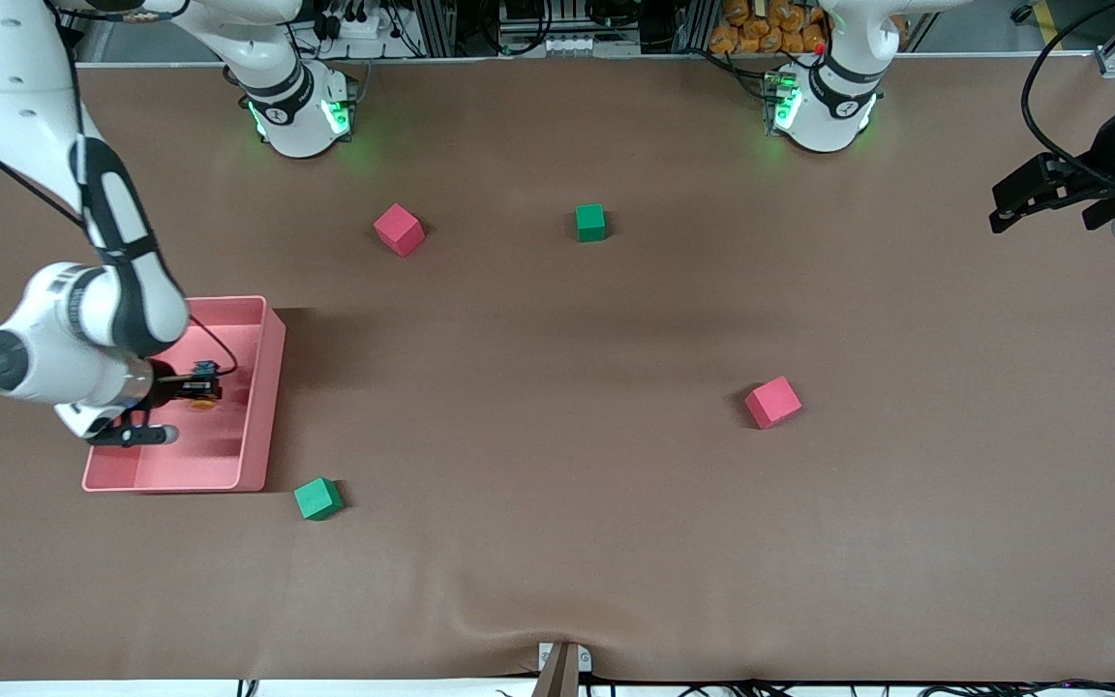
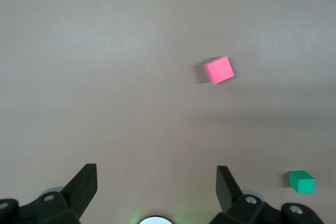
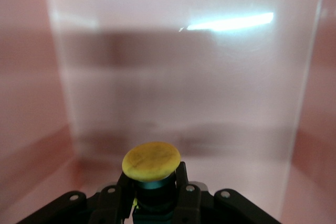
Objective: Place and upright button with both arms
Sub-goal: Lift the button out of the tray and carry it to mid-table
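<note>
The right hand (image 1: pixel 197 389) is down inside the pink tray (image 1: pixel 272 378) at the right arm's end of the surface (image 1: pixel 557 542). Its fingers (image 3: pixel 122 191) are closed tight around the button (image 3: pixel 151 162), gripping the dark body just under the round yellow-orange cap. In the right wrist view the cap faces up toward the camera, and the shiny pink tray walls stand all around it. I cannot tell if the button is touching the tray floor or is lifted a little.

The left hand (image 2: pixel 156 187) waits up in the air over the left arm's end of the surface, with its fingers spread wide and nothing between them. Below it lie a pink cube (image 2: pixel 219 70) and a green cube (image 2: pixel 302 181).

The job now looks like getting the button out of the tray. To do that well, the right hand should keep a firm squeeze so the little button does not slip or spin. It should go straight up until it is above the tray wall, and only then move sideways. The button is tiny, so a slow, steady lift is best. The cubes are outside the tray, so they should not get in the way
</note>
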